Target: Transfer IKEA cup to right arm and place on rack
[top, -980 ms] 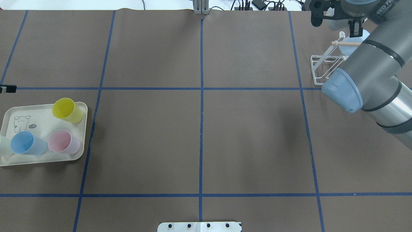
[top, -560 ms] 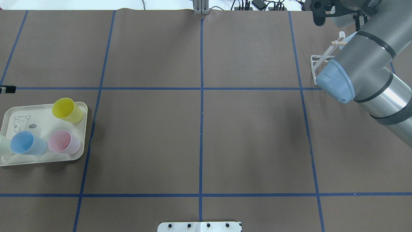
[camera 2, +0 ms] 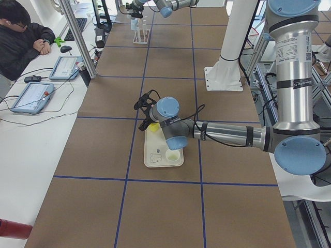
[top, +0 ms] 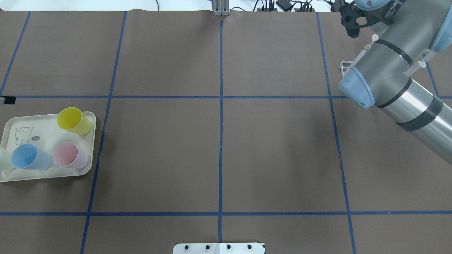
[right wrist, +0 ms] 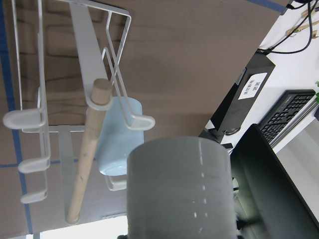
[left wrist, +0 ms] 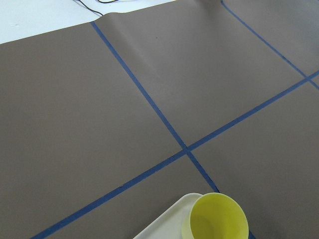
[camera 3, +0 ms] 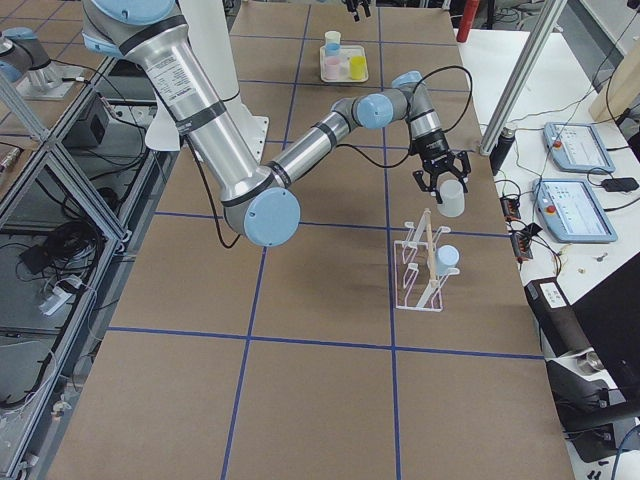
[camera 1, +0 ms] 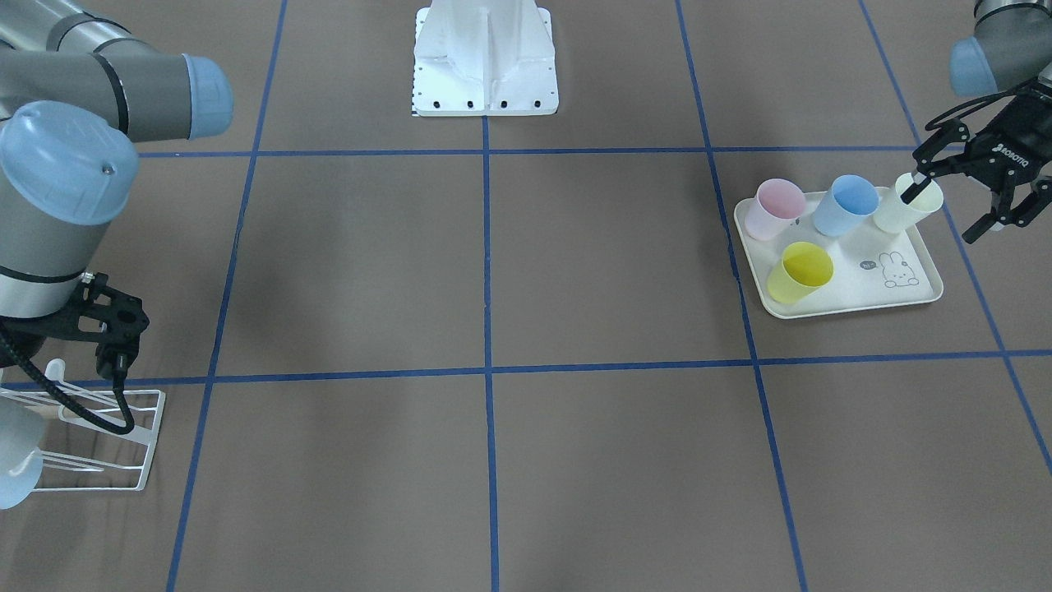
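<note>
The IKEA cup [right wrist: 179, 194] was plain and smooth-walled, a pale grey-white with a faint glossy streak down its side. It hung in the air, off the bench [camera 1: 608, 460], just beside the upper end of the rack [camera 3: 420, 262]. Whether it touched a prong could not be told. The right gripper [camera 3: 443, 186] had its jaws pinching the cup from above. The right arm [top: 395, 70] reached out to the far right corner of the bench and covered most of the rack in the overhead view. The white wire rack stood on the bench with its wooden dowel [right wrist: 88, 154] running along the top. A light-blue cup [right wrist: 112, 144] already hung on one of its hooked prongs.

Well apart, at the other end of the bench, lay the rabbit-print tray [camera 1: 904, 292]. It carried a pink cup [camera 1: 777, 210], a blue cup [camera 1: 846, 205], a cream cup [camera 1: 904, 212] and a yellow cup [camera 1: 799, 273] in front of them. The left arm [camera 2: 227, 135] stretched low and nearly level over the bench towards the tray. The left gripper [camera 1: 943, 215] hovered at the tray's outer end with its jaws spread wide and holding nothing. One finger lay over the cream cup's mouth in the front-facing view, and the other was out past the tray's edge.
</note>
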Controlling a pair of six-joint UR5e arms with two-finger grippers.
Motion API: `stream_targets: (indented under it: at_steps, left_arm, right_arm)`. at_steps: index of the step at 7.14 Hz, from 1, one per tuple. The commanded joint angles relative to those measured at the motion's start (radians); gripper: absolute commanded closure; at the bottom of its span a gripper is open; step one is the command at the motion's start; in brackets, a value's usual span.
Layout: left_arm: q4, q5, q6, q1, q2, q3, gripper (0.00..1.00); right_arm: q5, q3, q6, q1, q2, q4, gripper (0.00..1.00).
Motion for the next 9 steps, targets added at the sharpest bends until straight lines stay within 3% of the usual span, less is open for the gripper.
stream_targets:
  at_steps: [1, 7, 9]
  left_arm:
    - [-0.017, 0.000, -0.005, 0.001, 0.013, 0.000, 0.00]
    - [-0.017, -0.002, -0.009, 0.001, 0.013, -0.002, 0.00]
    - [-0.017, -0.002, -0.009, 0.001, 0.013, -0.002, 0.00]
  right_arm:
    - [0.000, -0.065, 0.000, 0.000, -0.002, 0.064, 1.00]
    - [-0.003, -0.111, 0.009, -0.026, -0.022, 0.101, 0.98]
    - [-0.003, -0.113, 0.004, -0.038, -0.022, 0.101, 0.80]
